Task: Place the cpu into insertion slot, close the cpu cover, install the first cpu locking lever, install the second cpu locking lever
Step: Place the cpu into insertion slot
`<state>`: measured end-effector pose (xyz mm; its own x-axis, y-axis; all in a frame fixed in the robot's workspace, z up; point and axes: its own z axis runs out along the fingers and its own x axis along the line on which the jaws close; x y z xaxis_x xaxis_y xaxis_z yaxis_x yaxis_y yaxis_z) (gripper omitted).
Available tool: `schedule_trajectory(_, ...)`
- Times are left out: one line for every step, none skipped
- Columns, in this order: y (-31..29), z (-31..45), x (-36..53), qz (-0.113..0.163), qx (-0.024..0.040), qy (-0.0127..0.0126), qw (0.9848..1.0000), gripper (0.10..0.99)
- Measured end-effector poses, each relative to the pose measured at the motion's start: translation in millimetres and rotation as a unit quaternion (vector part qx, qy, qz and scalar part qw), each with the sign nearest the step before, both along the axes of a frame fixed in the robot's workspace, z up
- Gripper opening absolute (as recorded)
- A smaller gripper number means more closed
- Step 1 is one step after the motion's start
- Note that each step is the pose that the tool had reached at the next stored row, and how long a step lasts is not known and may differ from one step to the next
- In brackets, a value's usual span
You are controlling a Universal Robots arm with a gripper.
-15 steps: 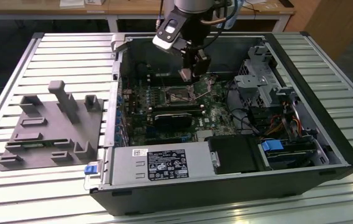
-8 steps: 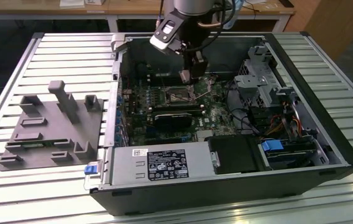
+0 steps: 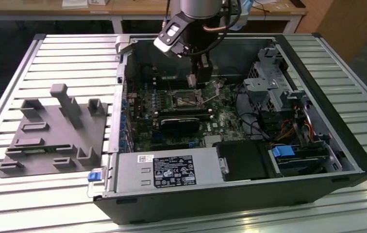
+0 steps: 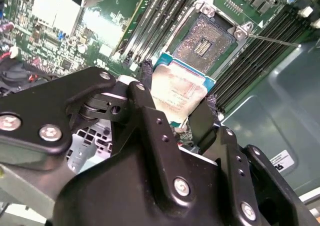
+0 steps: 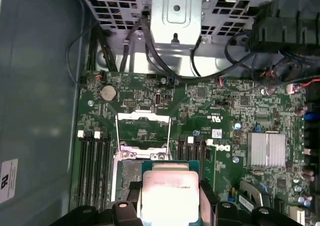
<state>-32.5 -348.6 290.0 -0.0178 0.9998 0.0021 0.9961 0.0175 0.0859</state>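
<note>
My gripper (image 4: 175,100) is shut on the cpu (image 4: 176,92), a flat square chip with a dull silver top and a green-blue edge, pinched between two black fingers (image 4: 145,81). The chip hangs just above the motherboard, beside the insertion slot (image 4: 207,39), whose dark pin field lies bare inside a silver rim. In the first wrist view the cpu (image 5: 169,193) overlaps the near edge of the insertion slot (image 5: 129,172). Beyond it the cpu cover (image 5: 142,117), a thin silver frame, is swung open. A thin locking lever (image 4: 272,38) sticks out past the socket. In the exterior view my gripper (image 3: 200,86) reaches down into the open case above the insertion slot (image 3: 183,99).
Long black memory slots (image 5: 95,166) flank the socket on both sides. A black card with a fan (image 3: 180,124) lies just in front of it, and a power supply (image 3: 164,170) nearer still. A metal drive cage (image 3: 268,82) and cables crowd the exterior view's right. A grey fixture block (image 3: 54,131) sits outside the case.
</note>
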Motion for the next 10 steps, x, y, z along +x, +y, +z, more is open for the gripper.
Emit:
schedule_trajectory(0.0,-0.2,-0.4,-0.003,0.0017,0.0001,1.0,0.541)
schedule_trajectory(0.0,-0.5,-0.7,-0.005,0.0042,0.0,1.0,0.541)
schedule_trajectory(0.0,-0.9,-0.8,-0.008,0.0064,0.0,0.9999,0.541)
schedule_trajectory(0.1,-1.1,-1.0,-0.01,0.0076,0.0,0.9999,0.541)
schedule_trajectory(0.1,-1.3,-1.1,-0.01,0.0084,0.0,0.9999,0.541)
schedule_trajectory(0.1,-1.8,-1.7,-0.011,0.0089,-0.0001,0.9999,0.541)
schedule_trajectory(0.0,-2.3,-2.3,-0.011,0.0089,-0.0001,0.9999,0.541)
schedule_trajectory(0.1,-3.3,-2.9,-0.011,0.009,0.0,0.9999,0.541)
schedule_trajectory(0.2,-4.3,-3.3,-0.011,0.009,0.0,0.9999,0.541)
schedule_trajectory(0.4,-5.4,-3.6,-0.011,0.0091,0.0,0.9999,0.541)
